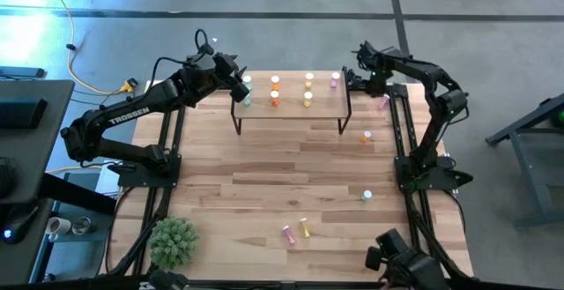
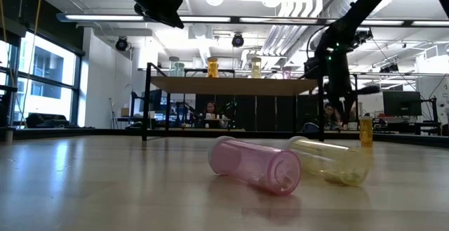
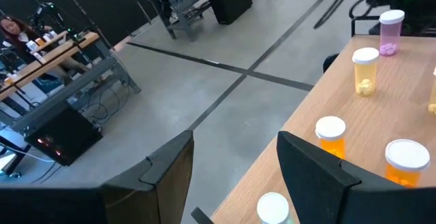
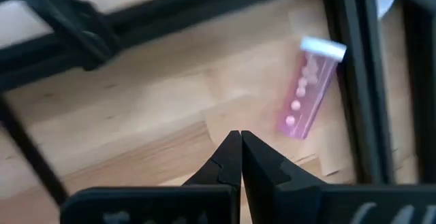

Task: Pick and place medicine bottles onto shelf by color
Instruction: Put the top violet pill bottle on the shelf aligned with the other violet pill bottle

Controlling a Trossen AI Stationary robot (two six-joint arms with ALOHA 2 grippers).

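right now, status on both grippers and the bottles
Left gripper open over shelf left end, empty. Right gripper shut, empty, above fallen pink bottle by shelf's right end. Nothing in the way.

Non-task stuff: light-wood bench on a grey floor. Small green potted plant sits at the bench's near-left corner. Yellow cable runs across the floor far-left. Person seated at a desk in the background room.

"TROSSEN" in white capitals along left arm forearm, high view. No other legible text anywhere.
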